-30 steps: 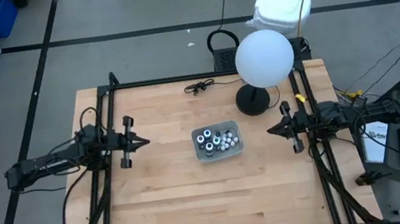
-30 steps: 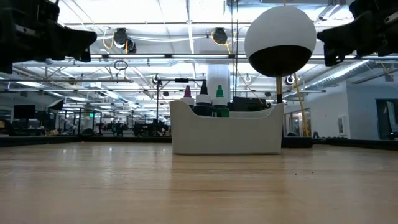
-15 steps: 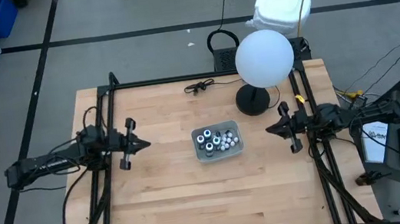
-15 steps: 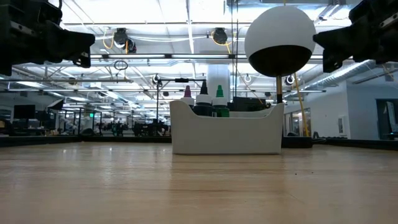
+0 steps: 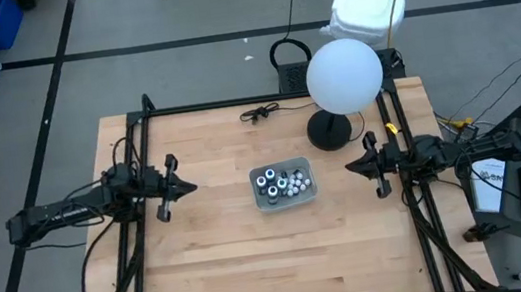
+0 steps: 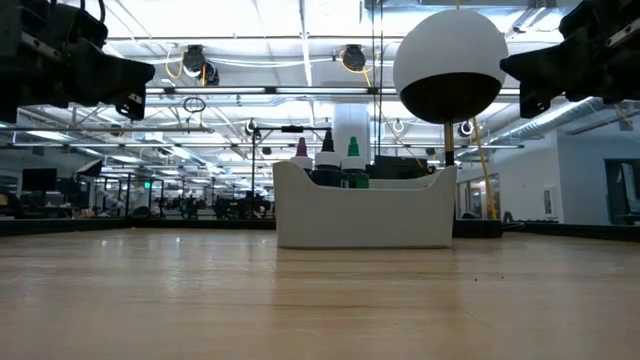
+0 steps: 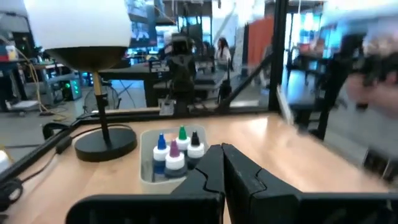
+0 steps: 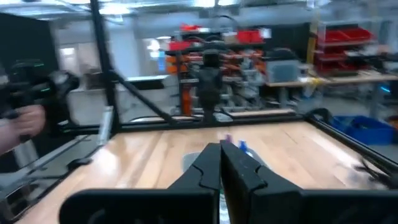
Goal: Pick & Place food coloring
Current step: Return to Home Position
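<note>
The food coloring bottles (image 5: 279, 181) stand upright in a small pale grey tray (image 5: 309, 192) at the middle of the table. Their pointed tops (image 6: 327, 158) show above the tray's wall (image 6: 362, 215) in the low view. My left gripper (image 5: 191, 186) hangs shut and level above the table, left of the tray and clear of it. In its wrist view the bottles (image 7: 176, 150) stand beyond its closed fingers (image 7: 214, 163). My right gripper (image 5: 348, 168) hangs shut and level to the tray's right. Its fingers (image 8: 214, 157) hide most of the bottles (image 8: 234, 145).
A lamp with a white globe (image 5: 343, 76) stands on a black round base (image 5: 329, 131) at the table's far right. A black cable (image 5: 258, 114) lies near the far edge. Dark frame rails (image 5: 142, 242) run along the table's left and right sides.
My right gripper has sunk a little and kept shut. My left gripper has rolled slightly about the line it points along, staying in place and shut. The tray and bottles have not moved.
</note>
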Motion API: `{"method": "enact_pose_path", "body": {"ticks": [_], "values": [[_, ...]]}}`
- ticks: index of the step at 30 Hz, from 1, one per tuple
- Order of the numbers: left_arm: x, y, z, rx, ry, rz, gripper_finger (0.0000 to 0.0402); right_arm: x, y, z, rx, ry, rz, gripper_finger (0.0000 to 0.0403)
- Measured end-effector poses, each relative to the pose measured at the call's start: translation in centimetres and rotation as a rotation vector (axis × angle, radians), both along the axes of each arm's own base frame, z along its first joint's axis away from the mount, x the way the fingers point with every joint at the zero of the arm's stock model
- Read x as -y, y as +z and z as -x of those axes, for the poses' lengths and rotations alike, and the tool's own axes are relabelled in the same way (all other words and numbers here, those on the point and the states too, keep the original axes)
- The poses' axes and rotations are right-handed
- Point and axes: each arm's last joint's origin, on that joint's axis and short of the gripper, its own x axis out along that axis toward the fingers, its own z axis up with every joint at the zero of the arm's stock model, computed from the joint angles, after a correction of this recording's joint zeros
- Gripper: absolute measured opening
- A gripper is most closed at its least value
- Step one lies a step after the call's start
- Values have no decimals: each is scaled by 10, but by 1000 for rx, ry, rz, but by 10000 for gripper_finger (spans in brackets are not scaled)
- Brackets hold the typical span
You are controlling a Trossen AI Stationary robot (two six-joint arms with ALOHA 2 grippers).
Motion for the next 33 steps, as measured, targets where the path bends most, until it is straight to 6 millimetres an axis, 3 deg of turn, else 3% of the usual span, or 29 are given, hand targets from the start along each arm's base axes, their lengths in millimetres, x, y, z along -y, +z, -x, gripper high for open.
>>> {"method": "enact_pose_path", "body": {"ticks": [3, 7, 15, 22, 29, 33], "values": [[0, -8, -1, -65, 45, -99, 1, 3, -5, 0, -48, -86, -70, 0], [0, -10, -2, -89, 139, -78, 1, 3, -9, -1, -92, -76, -94, 0], [12, -16, -3, -155, 81, -79, 1, -1, -6, 0, -61, -13, 1, 0], [23, -7, -3, -54, -11, -140, 0, -2, 3, 0, 29, -2, 2, 0], [25, 14, -2, -28, -28, -175, 0, -4, 4, 1, 44, 90, 49, 0], [25, 48, 4, -26, -31, -188, 0, -2, 5, 1, 56, 59, 72, 0]]}}
